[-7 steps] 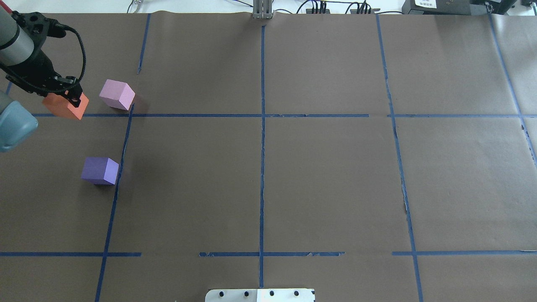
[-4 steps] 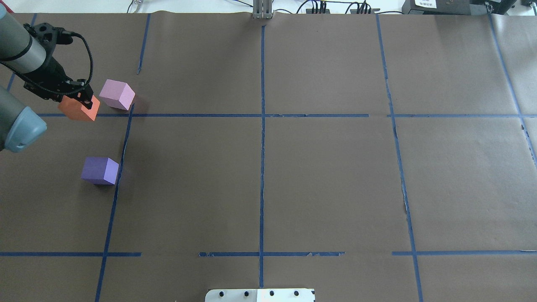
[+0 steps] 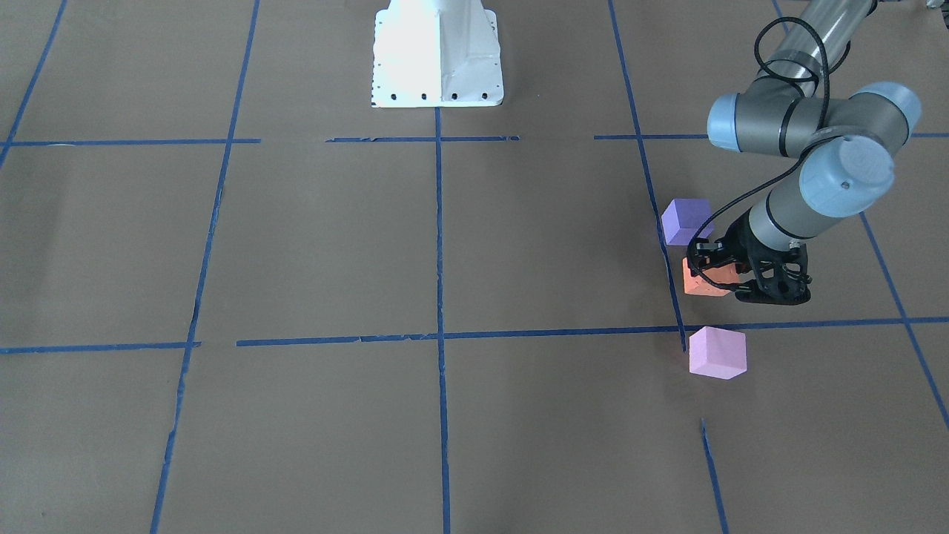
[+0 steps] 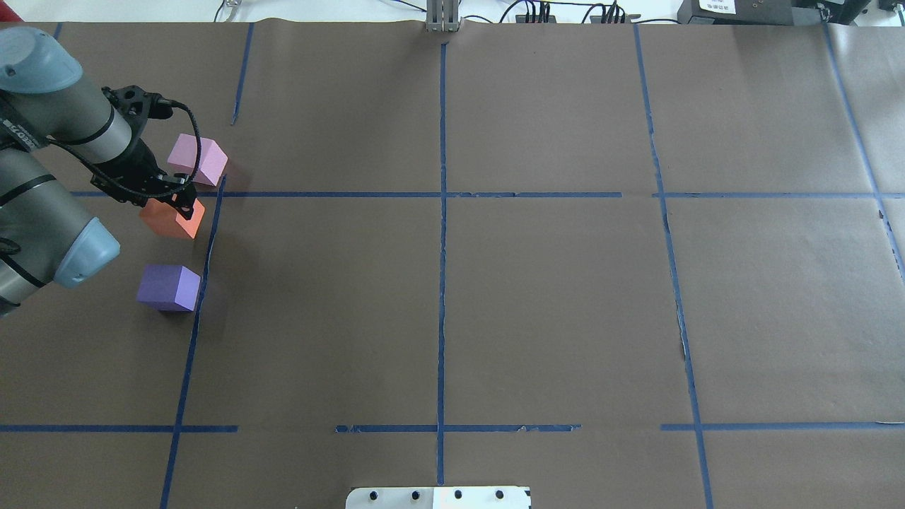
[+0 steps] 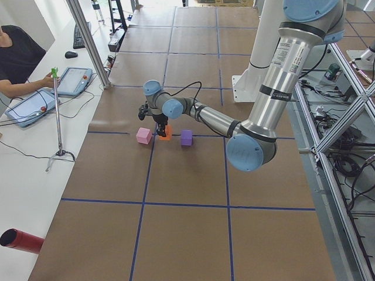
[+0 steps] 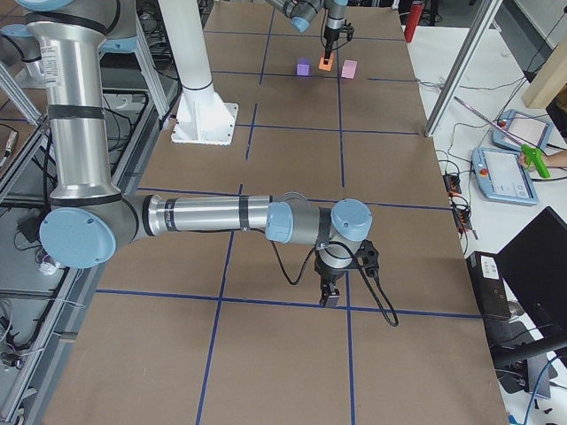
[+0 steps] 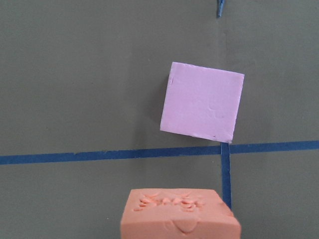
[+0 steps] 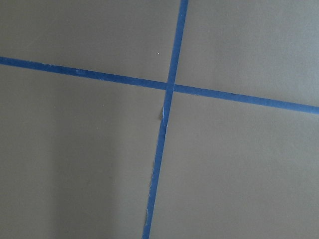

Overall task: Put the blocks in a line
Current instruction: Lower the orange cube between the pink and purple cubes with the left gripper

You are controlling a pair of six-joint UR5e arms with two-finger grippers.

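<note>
My left gripper (image 4: 172, 203) is shut on the orange block (image 4: 170, 219), between the pale pink block (image 4: 199, 160) and the violet-blue block (image 4: 168, 288). All three lie near a blue tape line at the table's left. In the front-facing view the orange block (image 3: 700, 278) sits between the violet-blue block (image 3: 686, 220) and the pink block (image 3: 717, 353). The left wrist view shows the dented orange block (image 7: 179, 216) at the bottom and the pink block (image 7: 203, 108) beyond a tape line. My right gripper (image 6: 330, 297) points down at the paper, seen only in the exterior right view; it is empty, but I cannot tell whether it is open or closed.
Brown paper with a blue tape grid (image 4: 442, 194) covers the table. The white robot base plate (image 3: 437, 59) stands at the near middle edge. A person with tablets (image 5: 35, 99) sits beyond the far edge. Cables and boxes (image 4: 749, 10) lie past the far edge.
My left gripper has carried the orange block to the right and toward the robot, from left of the pink block to between the pink and violet-blue blocks. Those two blocks have not moved.
</note>
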